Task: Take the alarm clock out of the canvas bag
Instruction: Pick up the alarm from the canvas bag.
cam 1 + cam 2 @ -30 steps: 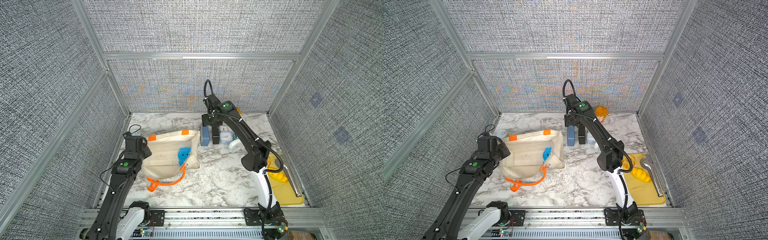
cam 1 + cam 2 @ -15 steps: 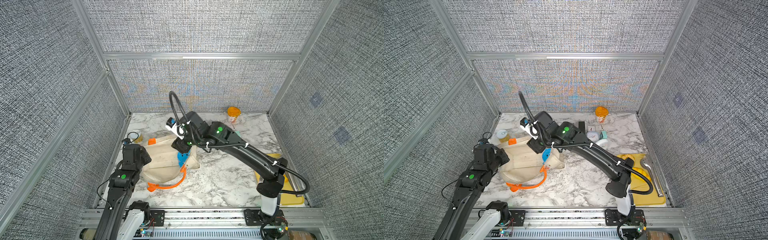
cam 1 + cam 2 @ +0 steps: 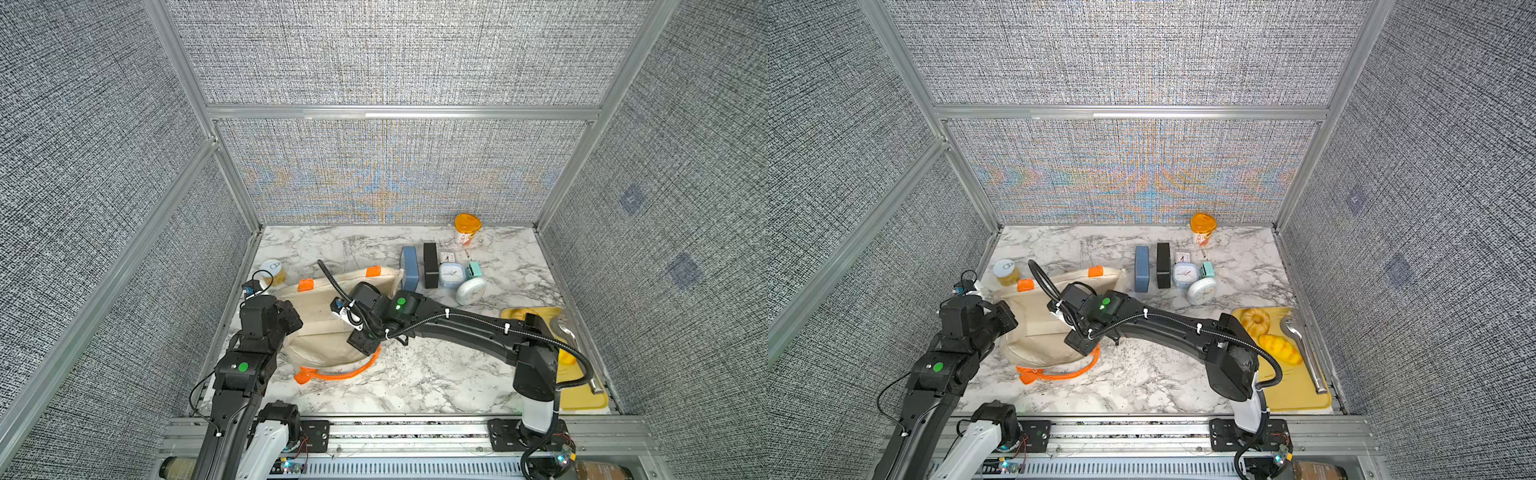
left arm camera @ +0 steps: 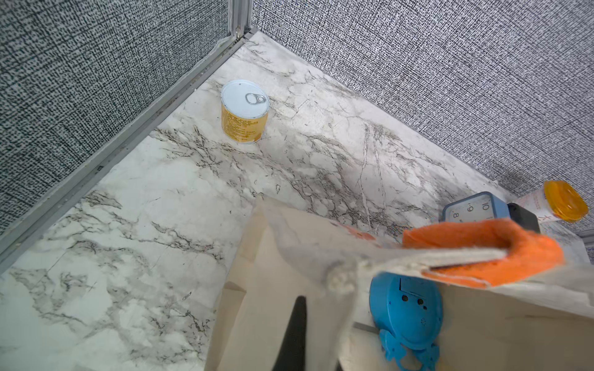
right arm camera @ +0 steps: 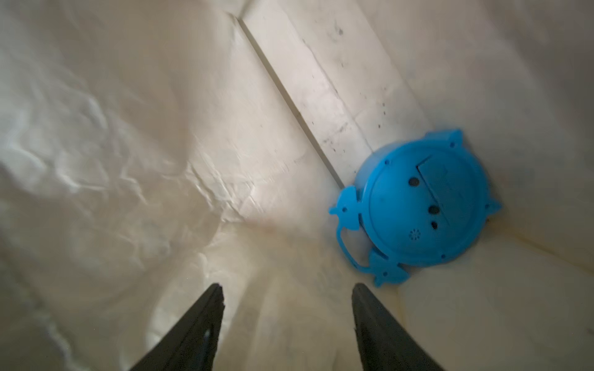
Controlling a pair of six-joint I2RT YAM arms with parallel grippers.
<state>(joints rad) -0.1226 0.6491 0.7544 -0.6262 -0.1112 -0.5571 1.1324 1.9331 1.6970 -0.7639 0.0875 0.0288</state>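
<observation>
Right wrist view: right tool [image 5: 287,289] spread, empty, inside canvas bag [image 5: 128,128]; alarm clock [image 5: 424,205] just ahead.

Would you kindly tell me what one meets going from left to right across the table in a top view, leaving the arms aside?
Yellow tin can → canvas bag → blue clock → black block → pale square clock → small teal clock → yellow board.

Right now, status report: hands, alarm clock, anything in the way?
Left hand shut on the canvas bag rim. Right hand open inside the bag, empty. Blue alarm clock back-up on bag floor, untouched. Nothing between hand and clock.
</observation>
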